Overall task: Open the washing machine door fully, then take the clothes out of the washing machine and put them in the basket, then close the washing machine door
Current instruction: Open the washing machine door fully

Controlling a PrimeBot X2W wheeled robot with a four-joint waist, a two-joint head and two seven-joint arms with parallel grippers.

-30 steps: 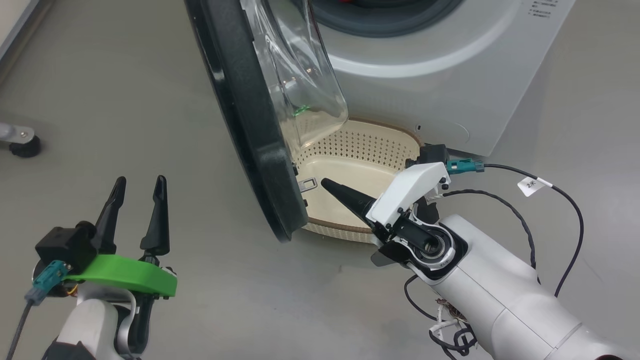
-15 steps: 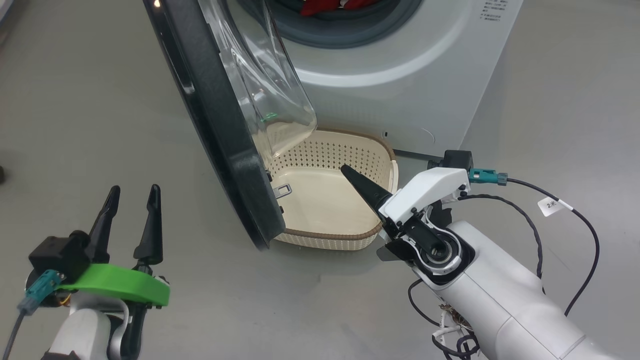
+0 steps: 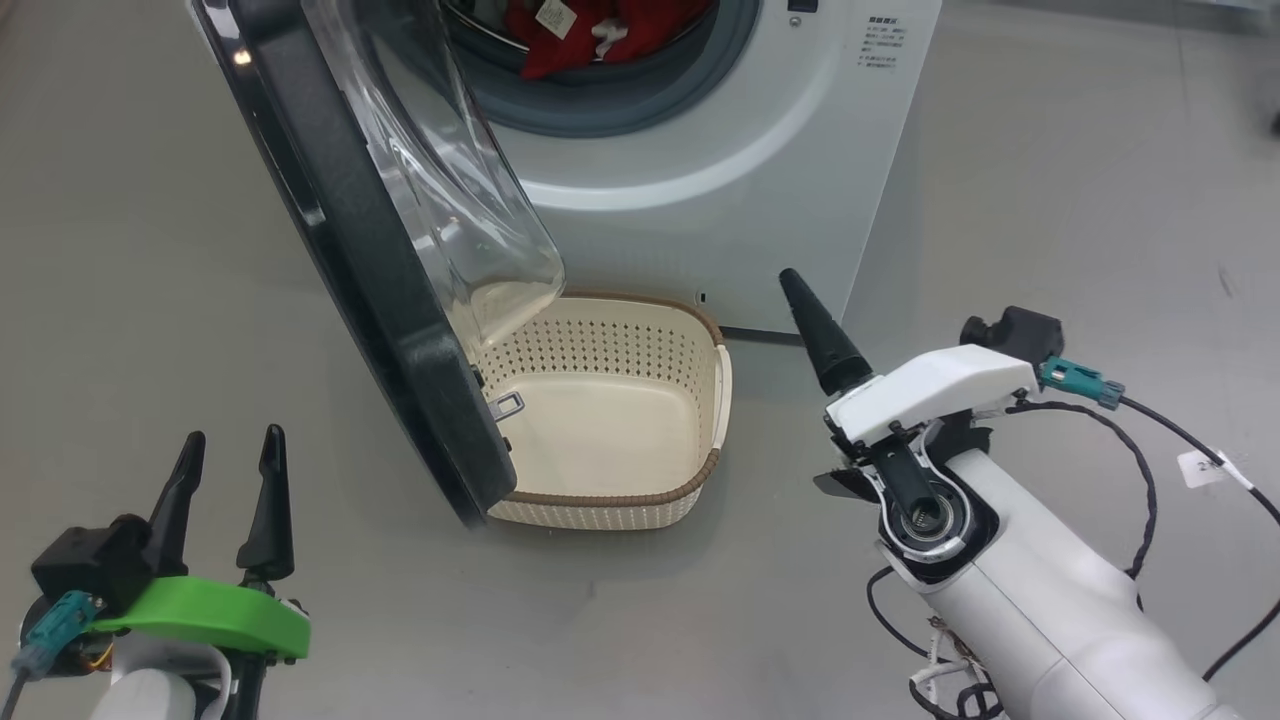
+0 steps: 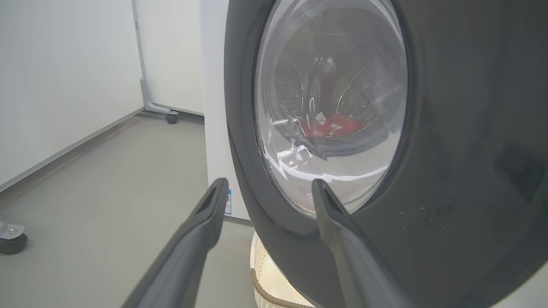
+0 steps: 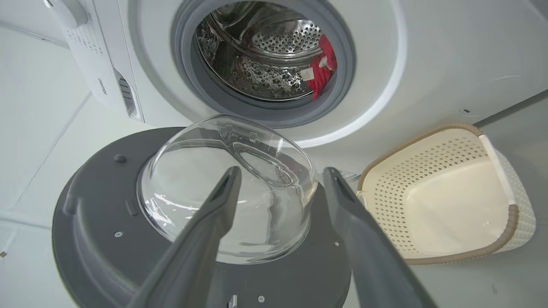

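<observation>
Right wrist view: right end effector (image 5: 281, 171) apart, empty; reaching the clothes (image 5: 323, 68) beyond the washing machine door (image 5: 102, 235), I may hit it.

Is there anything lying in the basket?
No, the basket is bare inside; the clothes sit in the washing machine.

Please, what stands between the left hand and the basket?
The open washing machine door. The head view shows it standing between the left hand and the basket, part of which it hides.
</observation>
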